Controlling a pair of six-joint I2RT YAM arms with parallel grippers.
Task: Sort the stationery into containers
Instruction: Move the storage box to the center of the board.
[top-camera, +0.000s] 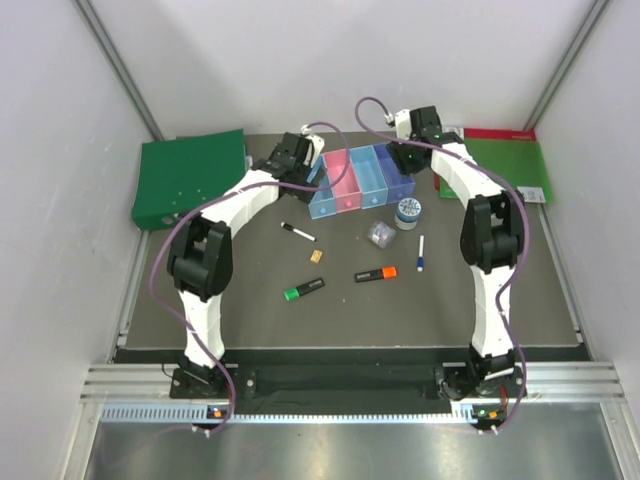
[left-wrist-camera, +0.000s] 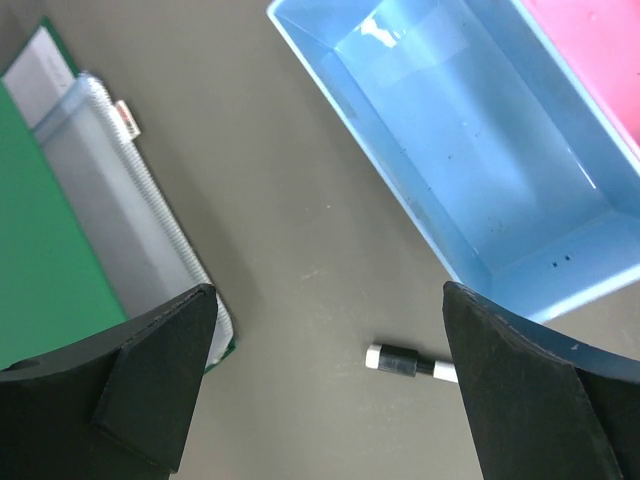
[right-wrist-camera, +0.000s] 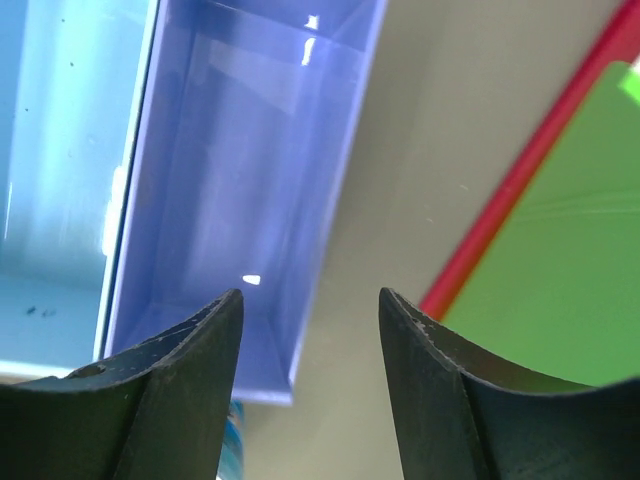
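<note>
Left fingers (left-wrist-camera: 150, 380) spread wide, empty. Right fingers (right-wrist-camera: 180, 390) part-open, empty.

Black-white marker (top-camera: 298, 233): judged light, stiff, with a slick barrel. Grip mid-barrel, across its length. It lies on the dark surface (top-camera: 250, 310), at 7 o'clock from the four joined translucent trays (top-camera: 345, 180).

Small tan block (top-camera: 316, 257) is near, at its 5 o'clock. Flat green folder (top-camera: 190, 178) is well apart, at 10 o'clock.

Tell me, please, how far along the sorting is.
Done: nothing; the four trays look empty. In hand: nothing; the left gripper and right gripper hang open near the row's two ends. Left: all seven items lie on the table: marker, tan block, green highlighter, orange highlighter, pen, clip box, tin.
</note>
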